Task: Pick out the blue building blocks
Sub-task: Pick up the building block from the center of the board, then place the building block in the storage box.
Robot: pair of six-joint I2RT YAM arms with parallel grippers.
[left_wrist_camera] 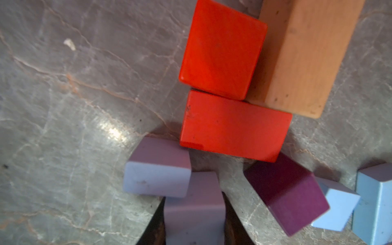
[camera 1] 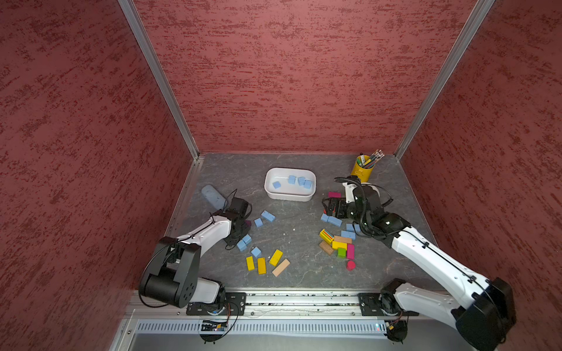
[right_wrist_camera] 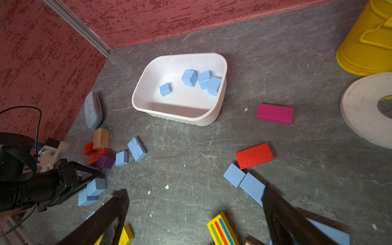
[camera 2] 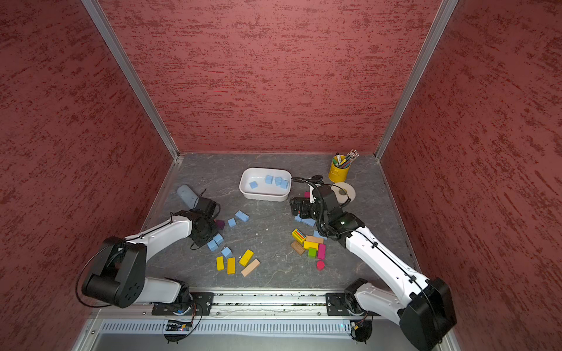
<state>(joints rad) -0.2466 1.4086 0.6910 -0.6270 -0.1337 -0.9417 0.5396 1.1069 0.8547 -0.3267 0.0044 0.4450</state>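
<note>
1. We see three walls (camera 1: 289, 76), at the back and on both sides, all covered in a rough, mottled dark red finish.
2. We see silver metal strips (camera 1: 158, 79) running up the two back corners.
3. We see a grey floor (camera 1: 301, 243) veined like stone, with a soft patch of glare (left_wrist_camera: 112, 131).
4. We see a metal rail (camera 1: 304, 299) along the front edge, with a slotted grey strip (camera 1: 304, 328) below it.

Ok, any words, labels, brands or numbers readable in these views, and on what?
None can be read in any view.
The pens and pencils in the yellow metal cup: patterned barrels, any print too small to read.
The yellow wooden block with coloured stripes: stripes only, no letters.
The blue building blocks and white plastic tub: no lettering.
</note>
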